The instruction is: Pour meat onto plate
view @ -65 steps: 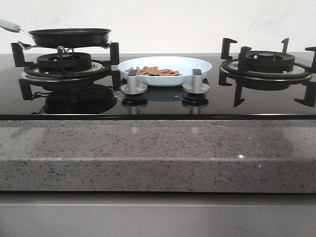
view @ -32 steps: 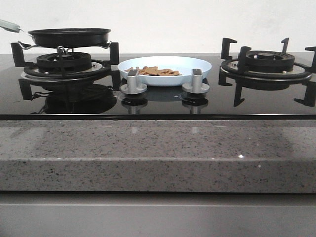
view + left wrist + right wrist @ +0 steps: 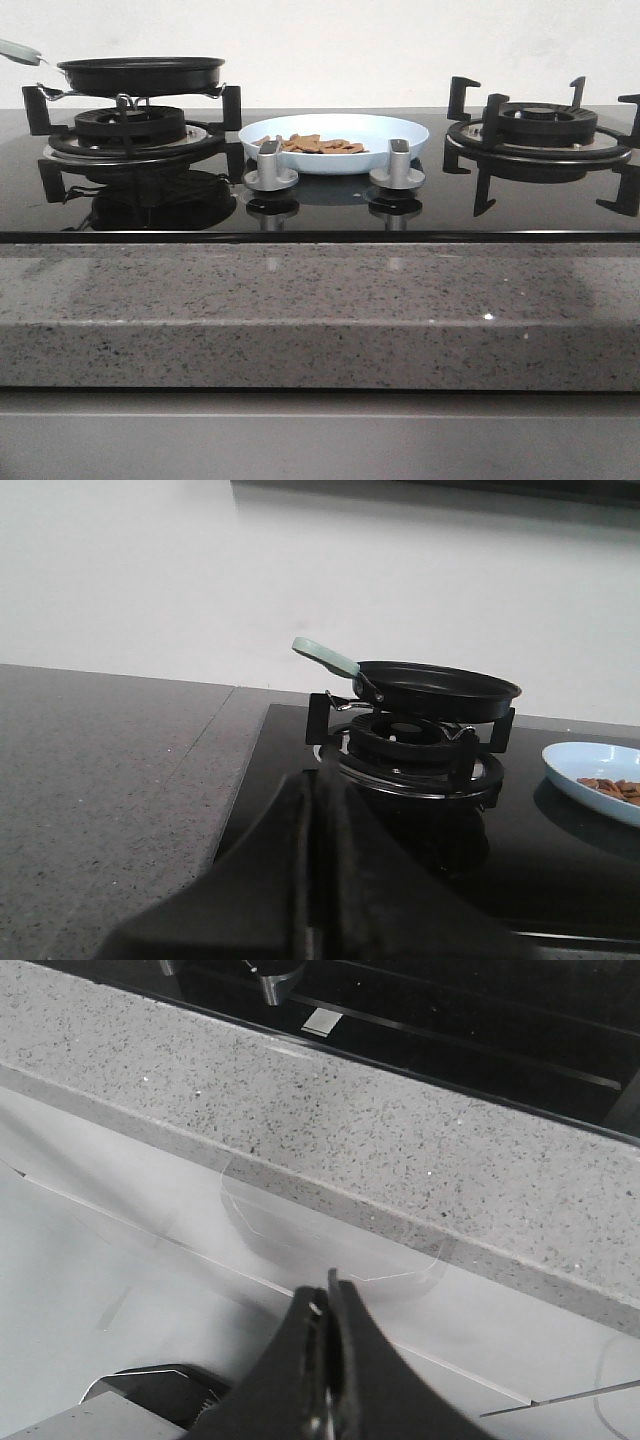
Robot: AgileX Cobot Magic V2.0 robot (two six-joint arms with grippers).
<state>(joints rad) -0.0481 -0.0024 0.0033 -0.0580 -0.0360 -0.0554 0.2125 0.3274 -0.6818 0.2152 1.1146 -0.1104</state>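
The pale blue plate (image 3: 335, 140) rests on the black glass hob between the two burners, and the orange-brown meat (image 3: 318, 145) lies in a heap inside it. The left wrist view catches the plate (image 3: 585, 770) with meat (image 3: 612, 788) at its edge. A black frying pan (image 3: 140, 73) with a pale green handle (image 3: 325, 656) stands on the left burner. My left gripper (image 3: 322, 770) is shut and empty, over the hob's left edge, short of the pan. My right gripper (image 3: 328, 1295) is shut and empty, low in front of the stone counter. Neither gripper shows in the front view.
Two silver knobs (image 3: 270, 172) (image 3: 397, 168) stand just in front of the plate. The right burner (image 3: 540, 130) has raised black pan supports. A speckled grey stone counter edge (image 3: 320, 310) runs along the front, and grey countertop (image 3: 100, 770) lies left of the hob.
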